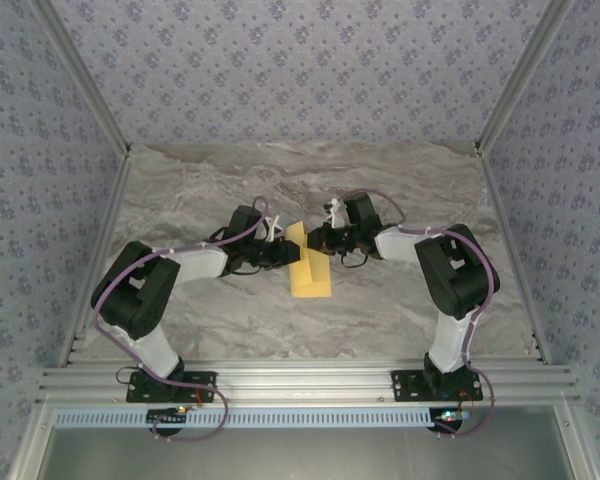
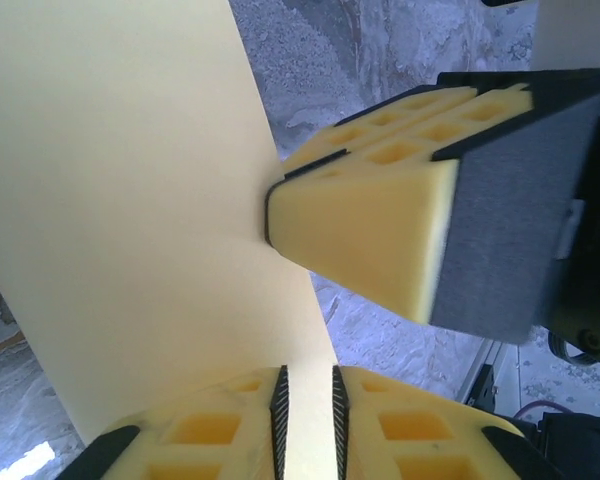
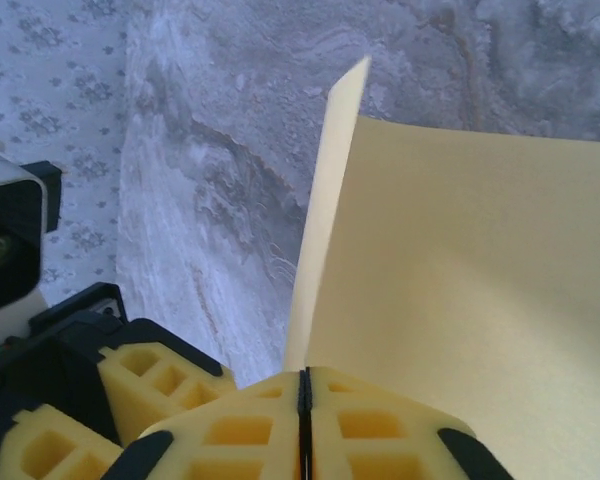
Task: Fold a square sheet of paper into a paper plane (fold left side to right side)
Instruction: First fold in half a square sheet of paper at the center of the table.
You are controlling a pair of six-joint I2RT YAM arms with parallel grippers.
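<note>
1. Two arms reach inward and meet over the middle of the marble table (image 1: 400,180), with the paper (image 1: 312,282) between their tips.
2. The paper is yellow-orange and partly folded. Its near end rests on the table, while a flap stands up on edge, running from far to near between the two grippers.
3. The left gripper (image 1: 284,252) comes at the flap from the left. In its wrist view its ribbed pads (image 2: 280,420) stand a little apart with paper running between them. I cannot tell whether they pinch the sheet or merely straddle it.
4. The right gripper (image 1: 314,243) comes from the right, just beside the left one. In its wrist view its fingers are clenched with no gap, and the paper rises straight out of that seam, so it is grasping the paper.
5. From the left wrist, one right fingertip touches the edge of the raised sheet.
6. Patterned wallpaper lines the walls on the left, right and far sides.
</note>
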